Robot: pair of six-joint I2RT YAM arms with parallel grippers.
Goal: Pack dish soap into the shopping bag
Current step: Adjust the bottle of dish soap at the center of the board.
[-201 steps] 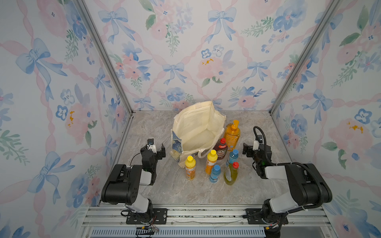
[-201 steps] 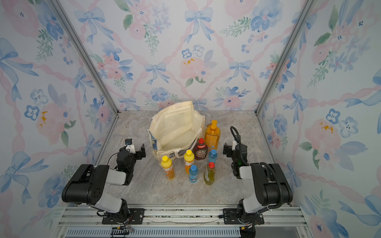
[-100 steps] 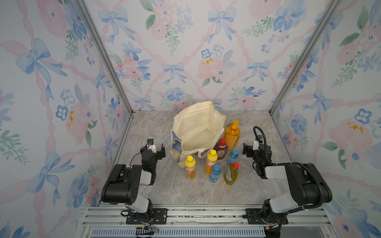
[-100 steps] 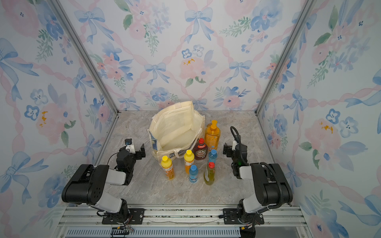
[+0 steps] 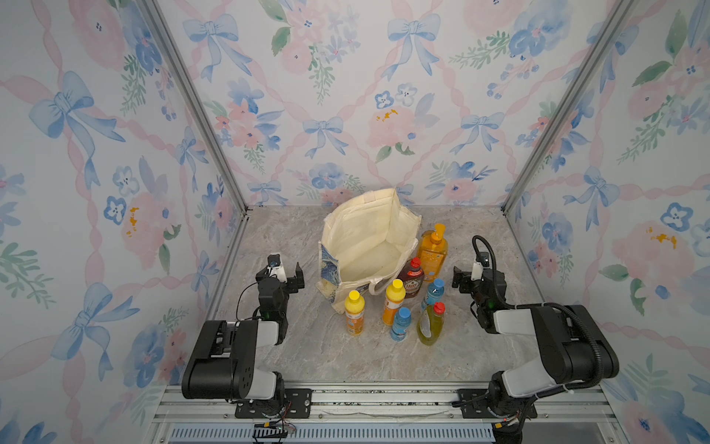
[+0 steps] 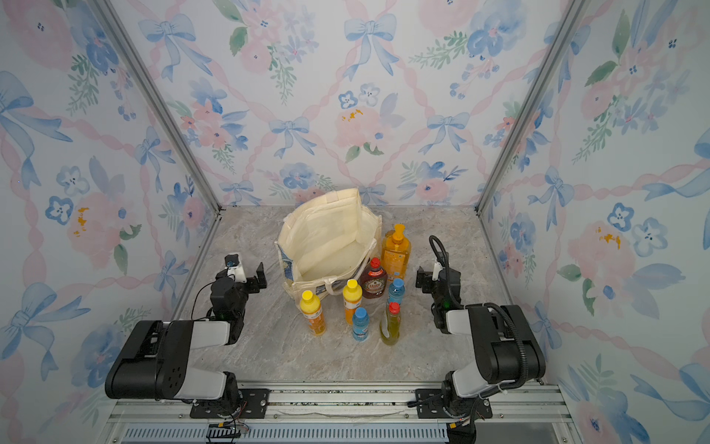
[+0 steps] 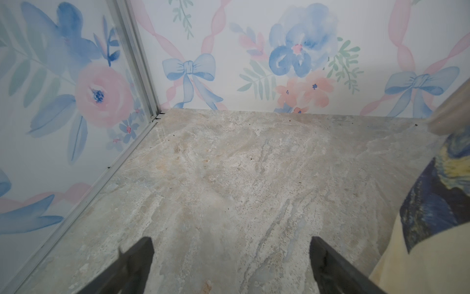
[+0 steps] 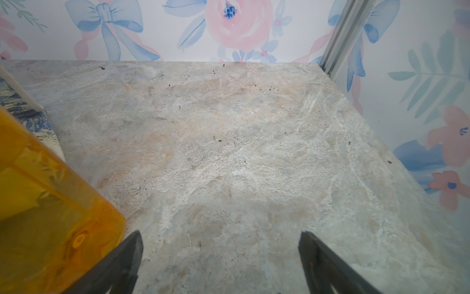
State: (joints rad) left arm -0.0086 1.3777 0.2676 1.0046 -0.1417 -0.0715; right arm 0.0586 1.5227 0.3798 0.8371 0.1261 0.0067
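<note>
Around me stand white wallpapered walls, painted with watercolour pink roses, blue bows, green sprigs and twisting pink ribbons. Slim silver metal corner posts join them at the two back corners. Below lies my grey-beige marbled stone tabletop, flecked with small dark crumbs near the back wall in the right wrist view. A silver slotted metal rail edges its near side. The light is soft and even.

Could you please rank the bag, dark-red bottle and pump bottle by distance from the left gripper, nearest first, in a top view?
1. Bag, close on the left gripper's right.
2. Dark-red bottle, at the bag's front right corner.
3. Pump bottle, beside the bag's right side.
</note>
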